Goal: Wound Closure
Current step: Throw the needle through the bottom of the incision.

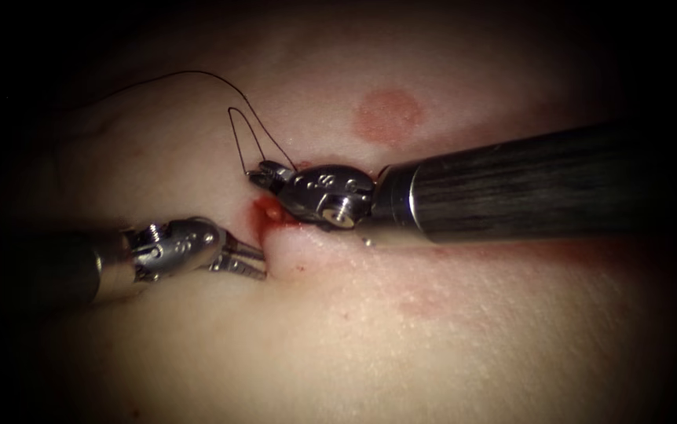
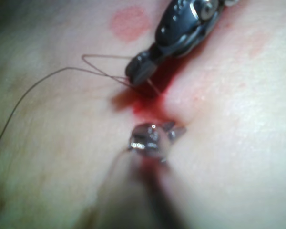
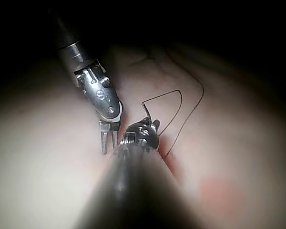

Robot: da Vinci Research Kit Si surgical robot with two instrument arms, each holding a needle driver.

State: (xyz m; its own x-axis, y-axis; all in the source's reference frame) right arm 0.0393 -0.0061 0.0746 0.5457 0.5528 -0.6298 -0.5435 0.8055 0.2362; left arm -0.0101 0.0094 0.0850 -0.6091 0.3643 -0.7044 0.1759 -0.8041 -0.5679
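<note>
My right tool (image 1: 258,171) reaches in from the right, its jaws shut on the dark thread (image 1: 238,129) just above the cut (image 1: 269,228). From those jaws the thread rises in a narrow loop, then arcs away to the upper left over the tissue (image 1: 433,338). The same loop (image 3: 177,101) stands beside the right tool (image 3: 150,123) in the right wrist view. My left tool (image 1: 258,264) lies on the cut's left side with jaws open, tips against the tissue edge, holding nothing; its two fingers (image 3: 103,143) are spread apart. I cannot tell where the needle is.
Red fluid (image 1: 264,210) pools at the cut between the two tools. A round pink mark (image 1: 387,115) lies on the tissue behind the right tool's shaft (image 1: 527,184). Thread (image 2: 43,83) trails off over the left of the tissue.
</note>
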